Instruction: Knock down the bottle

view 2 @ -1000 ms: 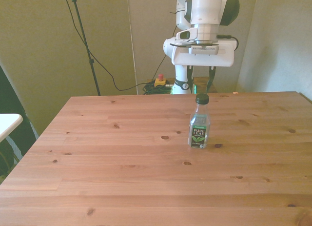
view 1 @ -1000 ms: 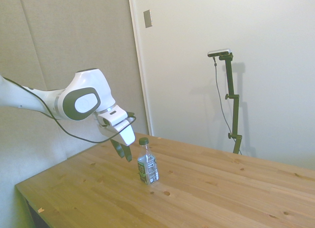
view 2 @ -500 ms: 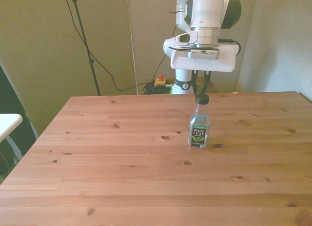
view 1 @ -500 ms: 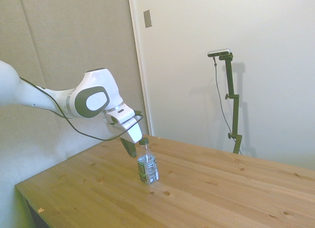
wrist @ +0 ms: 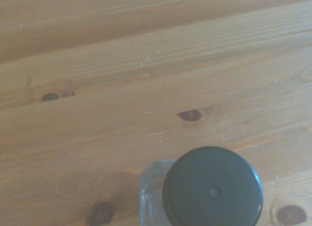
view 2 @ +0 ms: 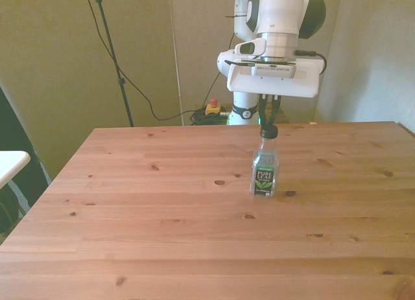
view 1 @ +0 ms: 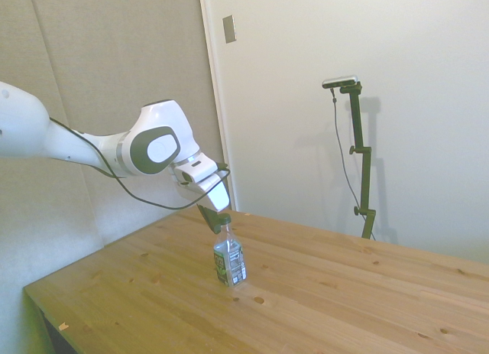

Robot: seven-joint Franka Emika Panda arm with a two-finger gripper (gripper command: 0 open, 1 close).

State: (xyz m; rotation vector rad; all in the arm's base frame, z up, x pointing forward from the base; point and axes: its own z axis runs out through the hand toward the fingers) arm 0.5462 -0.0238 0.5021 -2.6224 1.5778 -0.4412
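Wooden surface point(view 2: 162, 209) carries only the upright bottle point(view 2: 266, 170), toward its far edge; the end effector point(view 2: 268, 122), fingers narrow, touches its cap.

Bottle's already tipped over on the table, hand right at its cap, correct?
Not tipped: the bottle stands upright on the table, as the front view shows. The hand is right at its cap.

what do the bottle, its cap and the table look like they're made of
The bottle: likely clear plastic, see-through, glossy printed label.
Its cap: dark green, smooth matte, probably moulded plastic.
The table: wood planks, visible grain and knots, looks pine-like.
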